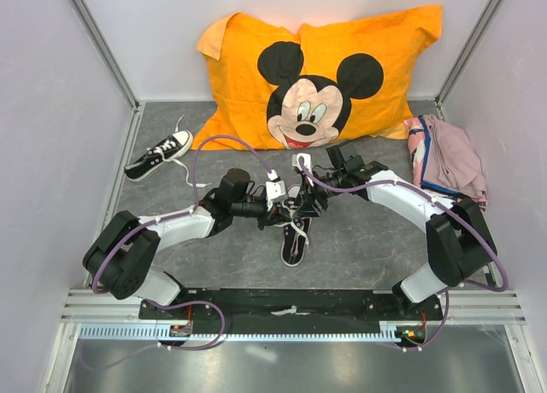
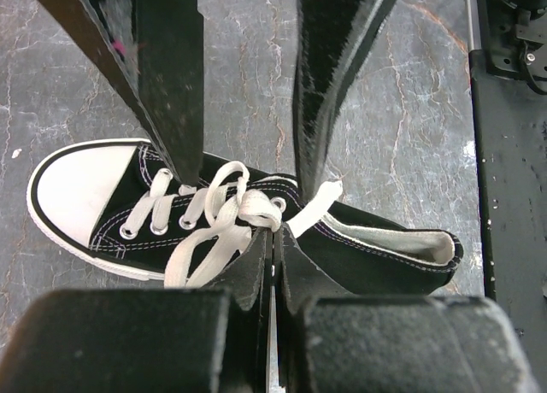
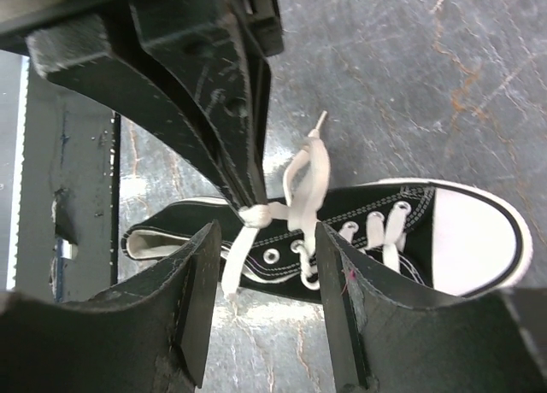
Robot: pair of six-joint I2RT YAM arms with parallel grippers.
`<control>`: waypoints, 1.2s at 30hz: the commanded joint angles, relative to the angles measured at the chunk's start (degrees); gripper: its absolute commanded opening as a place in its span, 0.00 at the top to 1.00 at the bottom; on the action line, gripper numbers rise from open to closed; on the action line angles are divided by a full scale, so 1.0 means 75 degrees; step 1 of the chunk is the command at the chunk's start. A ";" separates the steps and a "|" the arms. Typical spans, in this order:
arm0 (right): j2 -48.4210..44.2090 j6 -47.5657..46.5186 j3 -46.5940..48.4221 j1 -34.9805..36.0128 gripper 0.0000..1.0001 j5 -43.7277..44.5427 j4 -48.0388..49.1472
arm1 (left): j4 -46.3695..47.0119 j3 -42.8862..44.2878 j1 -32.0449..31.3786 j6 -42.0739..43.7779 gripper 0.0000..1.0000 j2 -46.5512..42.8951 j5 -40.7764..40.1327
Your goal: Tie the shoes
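Left claw (image 2: 273, 243) is clenched on the lace (image 2: 205, 239); right claw (image 3: 267, 256), released, is set astride it. Shoe (image 1: 292, 244) axis is laid 12–6 o'clock in top view, betw. both.

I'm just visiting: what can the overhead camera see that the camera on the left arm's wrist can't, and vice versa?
Only the overhead view shows the Mickey Mouse pillow, a second shoe off to the left, a pinkish cloth at the right, and both whole arms. Only the left wrist view shows the detail: the left tool pinched shut on the white lace by the knot, the right tool open opposite. Both show the black shoe between the arms on the grey table.
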 commanded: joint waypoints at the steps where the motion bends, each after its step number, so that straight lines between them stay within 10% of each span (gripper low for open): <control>1: 0.0096 -0.0206 0.0239 0.0063 0.45 -0.0454 0.0205 | 0.0079 0.0239 -0.0034 0.0341 0.97 0.0081 0.0281; 10: 0.0237 -0.0031 0.0275 0.0122 0.70 -0.0501 0.0299 | 0.0079 0.0215 -0.0034 0.0294 0.97 0.0093 0.0340; 15: 0.0225 0.0075 0.0251 0.0133 1.00 -0.0536 0.0323 | 0.0079 0.0180 -0.0022 0.0247 0.96 0.0081 0.0340; 27: 0.0085 0.1129 0.0006 -0.0054 1.00 -0.0490 0.0850 | 0.0336 -0.0031 0.0048 -0.0561 0.83 -0.0095 -0.0012; 36: 0.0026 0.1317 -0.0147 -0.0136 1.00 -0.0513 0.0956 | 0.0454 -0.0008 0.0200 -0.0843 0.93 -0.0095 0.0046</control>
